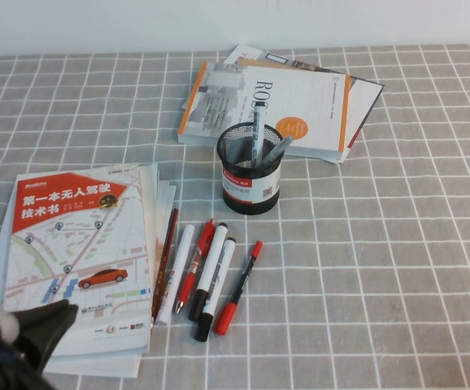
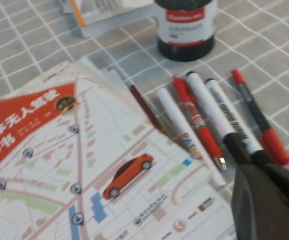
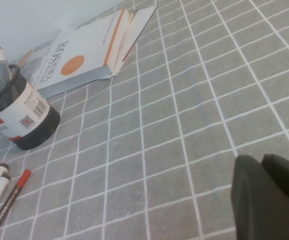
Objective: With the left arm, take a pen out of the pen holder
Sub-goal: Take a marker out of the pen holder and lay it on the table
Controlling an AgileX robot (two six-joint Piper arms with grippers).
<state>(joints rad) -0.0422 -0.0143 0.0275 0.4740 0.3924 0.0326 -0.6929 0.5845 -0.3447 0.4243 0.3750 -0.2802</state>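
A grey checked surface [image 1: 398,268] is spread under everything. A map-covered booklet [image 1: 72,244] lies to the left of the pen holder [image 1: 251,183] and nearer the robot. A stack of books [image 1: 300,97] lies just behind the holder. The left pincer [image 1: 56,317] hovers over the booklet's near corner, well apart from the holder, with its fingers pressed together and nothing between them. The right pincer [image 3: 264,165] is seen only in its own wrist view, well to the right of the holder. It appears pressed together and empty.

The holder is a black mesh cup with a red and white label. A row of loose markers [image 1: 206,272] lies just in front of it.

Inside the holder a tall pen [image 1: 255,134] stands nearly upright, its white barrel with a black end rising well above the rim. A shorter grey pen [image 1: 277,148] leans towards the holder's right rim. The tall pen is judged light, stiff and smooth, so likely slippery. It is best pinched on the exposed barrel above the rim and drawn straight up, lest the light holder be tipped.
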